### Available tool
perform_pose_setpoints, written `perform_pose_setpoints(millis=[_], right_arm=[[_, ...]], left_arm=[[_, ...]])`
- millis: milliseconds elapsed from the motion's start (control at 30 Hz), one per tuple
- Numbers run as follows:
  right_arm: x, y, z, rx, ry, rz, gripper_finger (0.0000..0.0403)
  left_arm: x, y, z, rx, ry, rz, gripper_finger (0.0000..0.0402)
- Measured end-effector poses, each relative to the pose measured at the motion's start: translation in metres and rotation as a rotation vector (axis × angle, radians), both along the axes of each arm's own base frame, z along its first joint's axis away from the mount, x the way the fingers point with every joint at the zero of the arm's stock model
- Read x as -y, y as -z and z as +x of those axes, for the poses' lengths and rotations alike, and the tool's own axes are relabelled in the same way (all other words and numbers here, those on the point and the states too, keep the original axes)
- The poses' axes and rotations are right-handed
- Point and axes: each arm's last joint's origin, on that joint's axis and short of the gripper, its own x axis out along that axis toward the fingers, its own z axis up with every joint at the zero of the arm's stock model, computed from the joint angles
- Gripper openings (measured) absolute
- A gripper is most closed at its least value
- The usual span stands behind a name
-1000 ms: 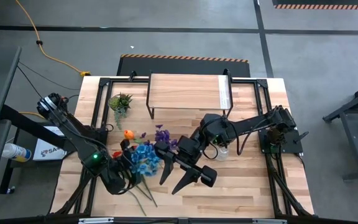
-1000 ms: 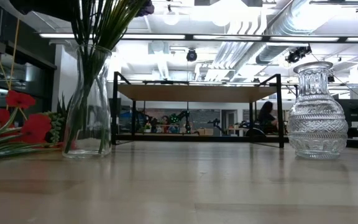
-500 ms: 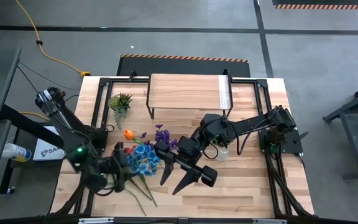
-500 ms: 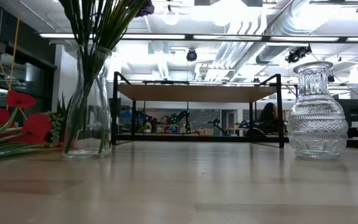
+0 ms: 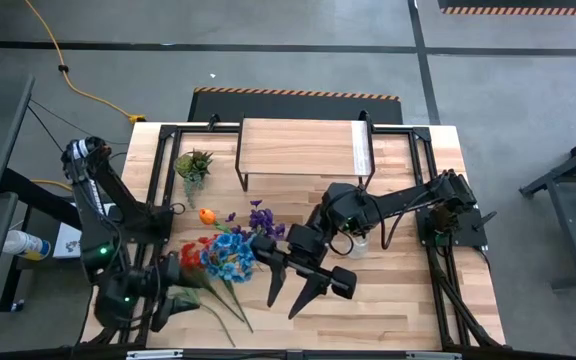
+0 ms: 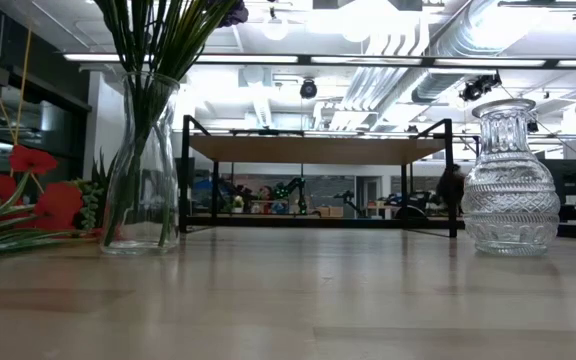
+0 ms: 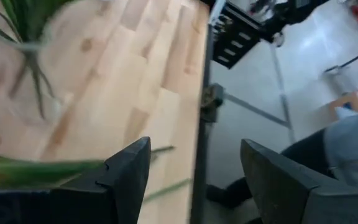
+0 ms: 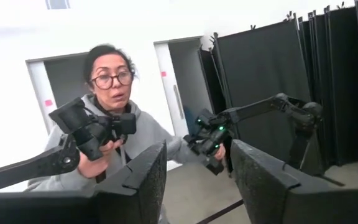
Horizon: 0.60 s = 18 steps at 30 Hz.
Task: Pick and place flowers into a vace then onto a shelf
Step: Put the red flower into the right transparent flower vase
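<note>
A clear glass vase (image 6: 143,170) stands on the table and holds green stems; blue, purple and orange blooms (image 5: 233,252) spread above it. Red flowers (image 6: 30,190) lie beside it, their long stems (image 5: 223,310) flat on the wood toward the near edge. My left gripper (image 5: 163,305) is open at the near-left corner, left of the flowers, over the table's edge (image 7: 201,124). My right gripper (image 5: 284,303) is open, just right of the blooms, and its wrist view shows only the room past it (image 8: 199,146). The shelf (image 5: 303,148) stands at the far edge.
A second, ribbed glass vase (image 5: 353,240) stands right of centre under the right arm, also in the low view (image 6: 511,180). A small spiky green plant (image 5: 193,163) sits far left. A person (image 8: 114,124) stands off the table's near side, holding two handles.
My left gripper has drawn away from the flowers toward the table's near-left corner, and the arm has swung with it. The red flowers and stems it covered now show in the high view. My right gripper has shifted slightly toward the near edge.
</note>
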Motion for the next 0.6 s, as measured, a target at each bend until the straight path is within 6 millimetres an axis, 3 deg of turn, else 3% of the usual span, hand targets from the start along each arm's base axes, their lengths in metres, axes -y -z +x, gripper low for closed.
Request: perform_pose_setpoints(millis=[233,600], right_arm=[[-0.008,0.001,-0.004,-0.038,-0.074,0.0,0.0153],[-0.042,0.003,-0.016,-0.12,-0.134,0.019,0.0145]], left_arm=[[0.009,0.0,-0.022,-0.013,0.018,-0.104,0.028],[0.014,0.0,-0.043,-0.002,0.027,-0.163,0.028]])
